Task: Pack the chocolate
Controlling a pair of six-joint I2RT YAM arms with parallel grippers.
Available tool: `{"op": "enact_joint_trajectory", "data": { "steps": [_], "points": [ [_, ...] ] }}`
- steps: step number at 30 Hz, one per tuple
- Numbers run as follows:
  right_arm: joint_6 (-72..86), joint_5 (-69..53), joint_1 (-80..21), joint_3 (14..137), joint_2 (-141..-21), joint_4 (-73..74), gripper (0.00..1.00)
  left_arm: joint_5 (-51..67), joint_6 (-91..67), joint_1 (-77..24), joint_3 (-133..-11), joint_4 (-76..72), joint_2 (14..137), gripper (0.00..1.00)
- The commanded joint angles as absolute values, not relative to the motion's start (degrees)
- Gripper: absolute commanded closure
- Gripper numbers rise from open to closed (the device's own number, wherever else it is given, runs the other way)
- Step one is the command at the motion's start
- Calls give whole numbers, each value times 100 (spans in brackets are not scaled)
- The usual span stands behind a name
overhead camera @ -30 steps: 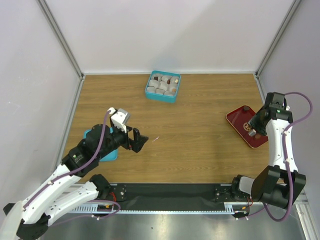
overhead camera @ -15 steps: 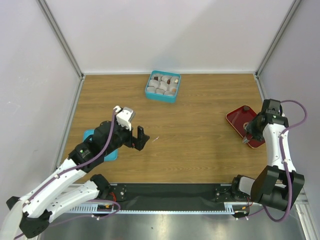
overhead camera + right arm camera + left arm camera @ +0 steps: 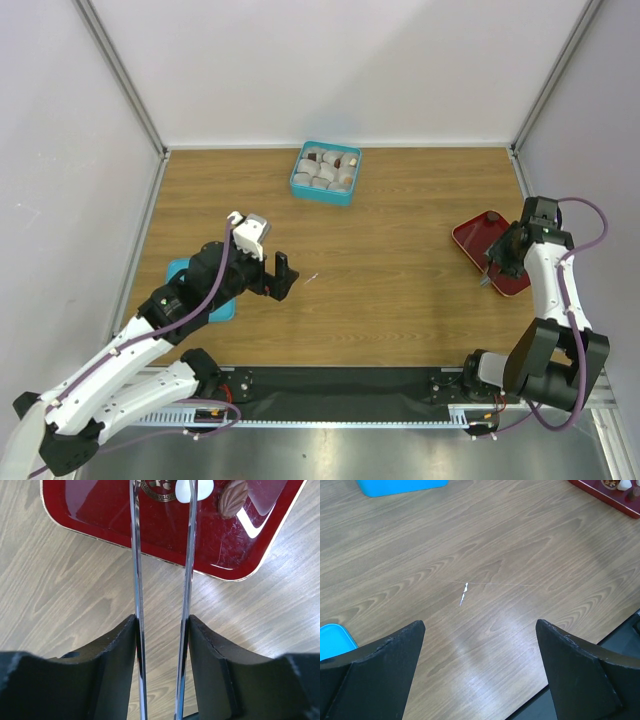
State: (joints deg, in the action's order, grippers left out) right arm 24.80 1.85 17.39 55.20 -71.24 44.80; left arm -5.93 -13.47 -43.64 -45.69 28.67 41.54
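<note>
While gripping tweezers (image 3: 136, 565) in right claw (image 3: 161, 625), aimed lengthwise at pale chocolate (image 3: 204, 489) dead ahead, seemingly beneath one prong.

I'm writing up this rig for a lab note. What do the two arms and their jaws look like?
Both the left arm and the right arm have smooth white links with black joints and black bases. A purple cable loops along the outside of each. The jaws are matte black, thick and wedge-shaped, with slightly worn edges.
</note>
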Motion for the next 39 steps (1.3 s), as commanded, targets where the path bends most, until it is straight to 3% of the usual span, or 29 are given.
{"op": "enact_joint_trajectory", "data": {
  "steps": [1,15,39],
  "points": [
    [2426,246,1758,5748,-7137,4403,51,-694,-1327,-4359,-4579,2795,4139,0],
    [2294,-316,1775,5669,-7295,4140,51,-721,-1354,-4359,-4588,2795,4192,0],
    [2180,-9,1775,5941,-7550,4754,49,-677,-1371,-4359,-4588,2795,3938,0]
  ]
}}
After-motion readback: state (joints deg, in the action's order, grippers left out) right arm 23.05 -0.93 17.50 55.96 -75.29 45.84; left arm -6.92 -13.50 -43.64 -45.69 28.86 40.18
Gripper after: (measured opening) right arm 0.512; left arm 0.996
